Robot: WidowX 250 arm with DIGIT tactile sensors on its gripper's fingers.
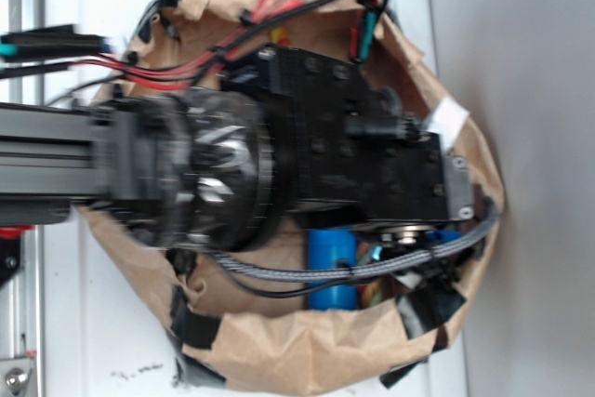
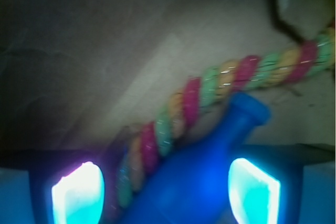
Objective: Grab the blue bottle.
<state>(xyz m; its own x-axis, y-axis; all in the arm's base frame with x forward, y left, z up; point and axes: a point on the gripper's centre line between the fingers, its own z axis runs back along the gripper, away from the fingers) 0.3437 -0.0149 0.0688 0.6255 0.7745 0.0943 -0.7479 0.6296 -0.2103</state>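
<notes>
Gripper (image 2: 166, 190) is sitting low in the brown paper bag (image 1: 307, 346) with fingers (image 2: 77, 192) spread wide, straddling the blue bottle (image 2: 202, 169) (lying tilted against the braided rope (image 2: 210, 95)), so approach looks done, closing and lifting are left.

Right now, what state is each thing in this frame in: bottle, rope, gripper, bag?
blue bottle: lying tilted, capped, between the gripper's fingers, not yet clamped.
braided rope: stretched out behind the bottle, alongside it; contact unclear.
gripper: open, one finger on each side of the bottle.
brown paper bag: open at the top, rim crumpled, arm reaching inside.
</notes>
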